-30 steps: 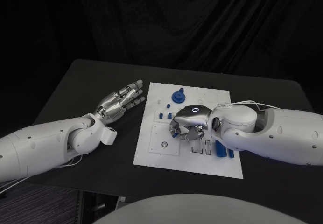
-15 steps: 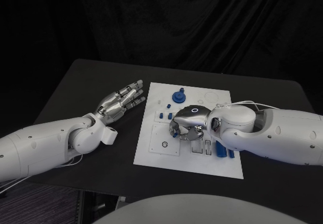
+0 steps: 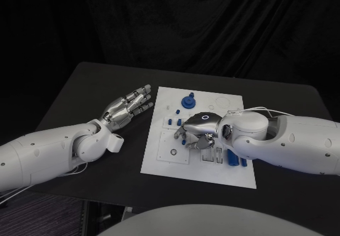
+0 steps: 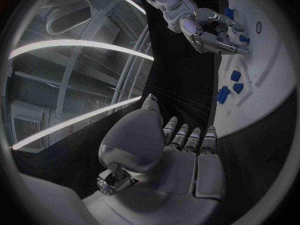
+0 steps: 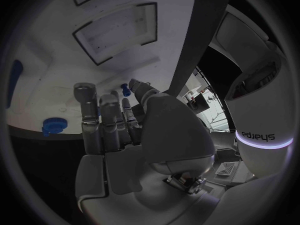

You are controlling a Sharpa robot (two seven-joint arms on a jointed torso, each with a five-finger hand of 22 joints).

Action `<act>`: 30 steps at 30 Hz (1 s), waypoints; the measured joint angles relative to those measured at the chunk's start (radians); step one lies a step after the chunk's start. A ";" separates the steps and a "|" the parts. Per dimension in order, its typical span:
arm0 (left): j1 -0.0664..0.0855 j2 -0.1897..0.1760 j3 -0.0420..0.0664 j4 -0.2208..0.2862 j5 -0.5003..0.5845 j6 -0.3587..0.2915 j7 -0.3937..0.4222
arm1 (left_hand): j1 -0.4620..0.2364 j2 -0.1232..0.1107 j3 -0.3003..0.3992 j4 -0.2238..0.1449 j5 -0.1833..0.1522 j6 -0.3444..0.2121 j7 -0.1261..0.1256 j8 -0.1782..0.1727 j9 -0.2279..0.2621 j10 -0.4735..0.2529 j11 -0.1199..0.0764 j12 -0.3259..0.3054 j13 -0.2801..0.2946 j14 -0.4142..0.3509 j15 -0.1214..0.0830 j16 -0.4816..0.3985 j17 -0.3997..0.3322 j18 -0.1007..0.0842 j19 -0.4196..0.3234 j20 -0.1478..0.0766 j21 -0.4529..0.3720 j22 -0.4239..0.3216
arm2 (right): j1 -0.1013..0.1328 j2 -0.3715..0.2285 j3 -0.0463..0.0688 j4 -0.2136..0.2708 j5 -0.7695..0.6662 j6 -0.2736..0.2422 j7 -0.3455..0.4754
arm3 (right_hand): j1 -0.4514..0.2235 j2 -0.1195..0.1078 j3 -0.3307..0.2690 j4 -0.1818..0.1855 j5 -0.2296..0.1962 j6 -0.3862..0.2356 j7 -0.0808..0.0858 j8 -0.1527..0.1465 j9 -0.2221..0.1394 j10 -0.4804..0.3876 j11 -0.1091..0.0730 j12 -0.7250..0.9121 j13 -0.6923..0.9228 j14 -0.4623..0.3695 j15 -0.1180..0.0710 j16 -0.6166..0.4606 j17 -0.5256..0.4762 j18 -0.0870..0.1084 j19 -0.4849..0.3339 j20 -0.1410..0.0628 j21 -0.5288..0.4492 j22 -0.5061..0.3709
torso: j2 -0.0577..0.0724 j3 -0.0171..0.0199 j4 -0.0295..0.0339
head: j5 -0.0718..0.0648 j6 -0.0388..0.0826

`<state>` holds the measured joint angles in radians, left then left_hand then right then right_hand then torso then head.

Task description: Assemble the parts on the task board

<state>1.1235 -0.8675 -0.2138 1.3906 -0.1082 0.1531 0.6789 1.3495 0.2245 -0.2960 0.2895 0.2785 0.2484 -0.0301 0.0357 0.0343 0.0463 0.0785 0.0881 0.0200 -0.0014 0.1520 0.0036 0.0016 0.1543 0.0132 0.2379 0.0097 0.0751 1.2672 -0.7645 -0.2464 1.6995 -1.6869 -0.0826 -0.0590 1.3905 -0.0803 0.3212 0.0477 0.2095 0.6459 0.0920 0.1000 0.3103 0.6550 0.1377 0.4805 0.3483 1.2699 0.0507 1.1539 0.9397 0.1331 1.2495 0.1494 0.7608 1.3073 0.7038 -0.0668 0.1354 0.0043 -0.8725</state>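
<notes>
— Where the desk point(image 3: 85, 83) lies bare on the left, what sits there?

— The left hand point(image 3: 127, 107), palm sideways, off the board's left edge. Its fingers point(image 3: 144, 90) stretch out straight and lie close side by side, with nothing in them. The left wrist view shows the same: fingers point(image 4: 187, 137) extended, nothing between them.

— And the board?

— The white task board point(image 3: 198, 172) lies in the middle of the desk, just beside the left hand's fingertips. A round blue knob point(image 3: 187, 102) stands near its far edge. Small blue pieces point(image 3: 172, 120) sit in a cluster nearer the board's left side, just beside the right hand.

— Where is the right hand?

— The right hand point(image 3: 200, 130) hangs over the middle of the board, knuckles up, fingers point(image 3: 192, 142) curled down toward the surface. From the right wrist view, its fingers point(image 5: 100, 115) bend together, and a small blue peg point(image 5: 125, 91) shows at the tips, between thumb and finger. The hand is opening to let it go.

— Anything farther right?

— Two long blue bars point(image 3: 232, 157) lie on the board's near right part, partly tucked under the right arm. In the right wrist view, a blue round piece point(image 5: 53, 126) rests on the board near its edge.
</notes>
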 measured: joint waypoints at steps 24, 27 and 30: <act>-0.003 -0.017 0.000 0.019 0.000 -0.003 0.000 | 0.000 0.000 0.000 0.000 0.000 0.020 0.012 0.000 0.003 0.004 0.003 0.005 0.002 0.004 0.004 0.000 0.000 0.000 0.004 0.004 0.000 -0.003 | 0.121 -0.257 0.000 0.085 0.073 -0.117 -0.031 | -0.019 0.011 -0.121 0.069 -0.040 0.086 0.000 0.003 -0.063 -0.127 0.025 -0.077 -0.145 0.033 0.007 0.036 -0.006 0.000 0.052 0.010 0.055 0.000 | -0.001 0.0012 -0.0007 | 0.002 0.000; -0.003 -0.018 0.000 0.020 0.000 -0.006 0.000 | 0.000 0.000 0.000 0.000 0.000 0.020 0.012 0.000 0.004 0.004 0.004 0.005 0.002 0.004 0.004 0.000 0.000 0.000 0.004 0.004 0.000 -0.003 | 0.126 -0.288 -0.001 0.076 0.093 -0.112 -0.046 | -0.018 0.011 -0.127 0.084 -0.048 0.086 0.000 -0.001 -0.071 -0.107 0.023 -0.077 -0.161 0.041 0.006 0.041 -0.004 0.000 0.062 0.012 0.068 0.000 | 0.000 0.0010 0.0000 | -0.001 0.000; -0.003 -0.017 0.000 0.020 0.000 -0.007 0.000 | 0.000 0.000 0.000 0.000 0.000 0.020 0.012 0.000 0.004 0.004 0.004 0.005 0.001 0.004 0.004 0.000 0.000 0.000 0.004 0.004 0.000 -0.003 | 0.126 -0.308 -0.001 0.071 0.108 -0.105 -0.061 | -0.018 0.011 -0.138 0.095 -0.049 0.097 -0.011 -0.001 -0.078 -0.033 0.010 -0.056 -0.168 0.077 0.003 0.076 0.040 0.000 0.096 0.006 0.126 0.000 | 0.000 -0.0004 0.0020 | -0.005 0.000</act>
<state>1.1207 -0.8847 -0.2135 1.4104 -0.1079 0.1461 0.6791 1.3495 0.2245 -0.2960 0.2895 0.2783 0.2686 -0.0181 0.0357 0.0384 0.0499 0.0821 0.0933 0.0214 0.0023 0.1556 0.0036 0.0014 0.1542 0.0167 0.2415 0.0097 0.0725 1.3934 -1.0720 -0.2479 1.7700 -1.5792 -0.1877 -0.1198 1.3721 -0.0697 0.1834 0.1423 0.1608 0.7432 0.0813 0.0986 0.2323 0.6219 0.1479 0.4241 0.1802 1.3472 0.0533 1.2297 0.9796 0.1328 1.3457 0.1554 0.8864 1.3073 0.7036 -0.0672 0.1374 -0.0008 -0.8725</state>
